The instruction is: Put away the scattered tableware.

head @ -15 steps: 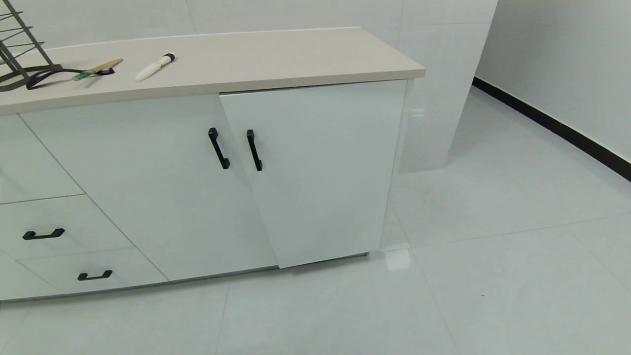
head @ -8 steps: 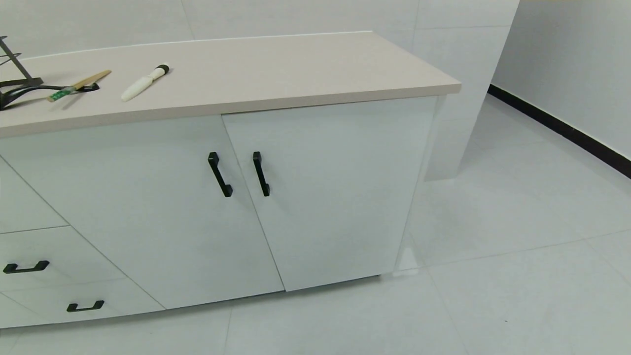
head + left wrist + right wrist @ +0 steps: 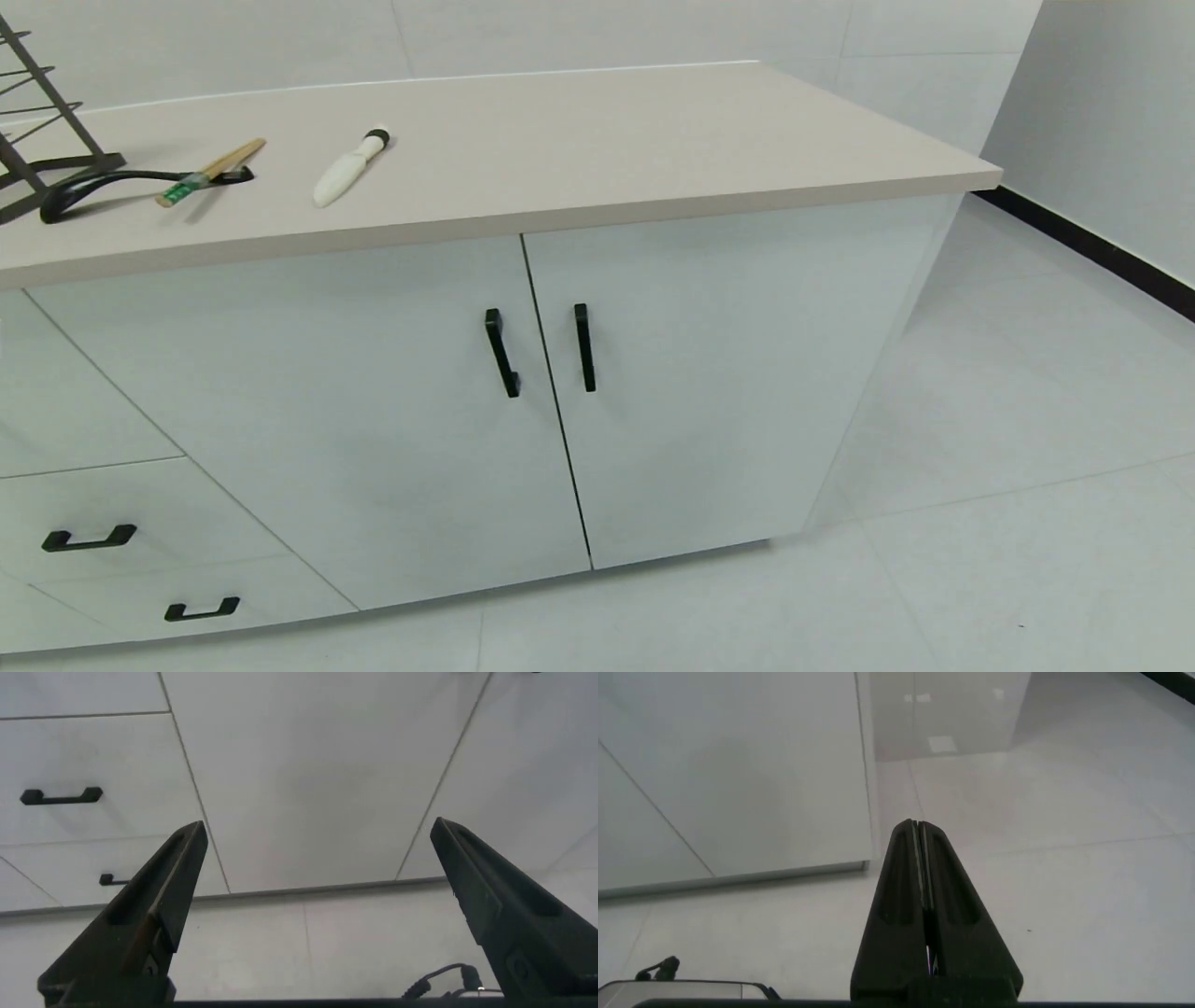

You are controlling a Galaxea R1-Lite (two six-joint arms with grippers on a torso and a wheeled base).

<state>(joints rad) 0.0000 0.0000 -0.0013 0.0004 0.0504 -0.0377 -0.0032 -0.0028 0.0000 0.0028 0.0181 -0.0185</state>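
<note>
On the beige countertop (image 3: 597, 140) lie a white knife-like utensil with a black end (image 3: 350, 168), a pair of wooden chopsticks with a green band (image 3: 207, 173) and a black curved utensil (image 3: 103, 182), all at the left. My left gripper (image 3: 318, 840) is open, low in front of the white cabinet fronts (image 3: 318, 775), nothing between its fingers. My right gripper (image 3: 921, 835) is shut and empty, hanging over the floor by the cabinet's corner.
A dark wire rack (image 3: 37, 112) stands at the counter's far left. Below are two cabinet doors with black handles (image 3: 501, 353) and drawers (image 3: 89, 539) at the left. Pale tiled floor (image 3: 1027, 467) opens to the right, bounded by a wall with a black baseboard.
The head view has shifted: the cabinet and countertop now sit further right and look closer. The utensils on the counter keep their places relative to each other.
</note>
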